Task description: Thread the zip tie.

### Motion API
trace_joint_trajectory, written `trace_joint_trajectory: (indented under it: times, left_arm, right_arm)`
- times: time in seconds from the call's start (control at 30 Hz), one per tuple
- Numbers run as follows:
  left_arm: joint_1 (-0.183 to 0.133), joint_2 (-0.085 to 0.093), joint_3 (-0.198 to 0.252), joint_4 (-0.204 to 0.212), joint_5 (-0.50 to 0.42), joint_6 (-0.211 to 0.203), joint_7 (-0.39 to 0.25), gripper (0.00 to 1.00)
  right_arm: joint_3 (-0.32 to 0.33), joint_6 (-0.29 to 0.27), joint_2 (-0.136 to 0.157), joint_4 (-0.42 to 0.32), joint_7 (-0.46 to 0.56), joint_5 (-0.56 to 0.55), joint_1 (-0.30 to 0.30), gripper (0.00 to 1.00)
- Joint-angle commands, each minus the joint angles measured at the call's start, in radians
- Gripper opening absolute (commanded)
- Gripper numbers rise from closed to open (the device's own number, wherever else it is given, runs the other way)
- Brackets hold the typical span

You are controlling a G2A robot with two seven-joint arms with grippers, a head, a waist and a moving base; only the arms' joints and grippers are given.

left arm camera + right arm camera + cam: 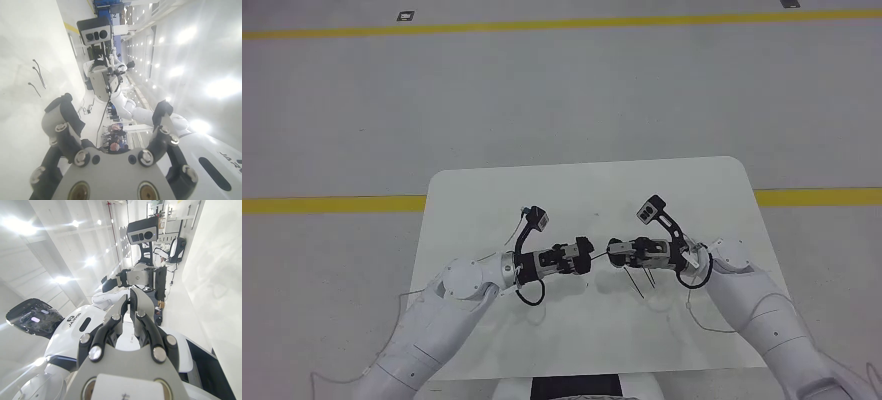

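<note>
Centre frame from above, right gripper (613, 250) looks pinched on the tie (104, 113); left gripper (586, 256), spread wide, should line up squarely before closing.

L gripper (114, 103) spread wide, facing R gripper (129, 296), pinched closed.

A white sign (114, 16) in the room behind bears one letter.

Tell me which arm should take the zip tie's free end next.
Left. The left end effector is open, and the zip tie held in the shut right end effector appears to point into its gap, so left likely only needs to close.
</note>
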Motion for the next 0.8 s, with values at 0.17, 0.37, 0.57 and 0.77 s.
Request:
trace_joint_trajectory:
  times: [0.17, 0.37, 0.57, 0.77]
  left_arm:
    - [0.003, -0.001, 0.002, -0.001, -0.008, 0.004, 0.008, 1.00]
    - [0.001, -0.003, 0.024, 0.014, -0.098, 0.044, -0.021, 1.00]
    - [-0.016, -0.006, 0.039, 0.042, -0.146, 0.062, -0.029, 1.00]
    - [-0.022, -0.006, 0.044, 0.043, -0.148, 0.061, -0.038, 1.00]
  right_arm:
    - [0.000, 0.000, 0.000, 0.000, 0.000, 0.000, 0.000, 0.00]
    - [0.017, -0.023, 0.001, -0.034, -0.042, -0.004, -0.024, 0.00]
    - [0.038, -0.041, 0.002, -0.046, -0.036, 0.010, -0.039, 0.00]
    - [0.039, -0.040, 0.002, -0.046, -0.030, 0.007, -0.040, 0.00]
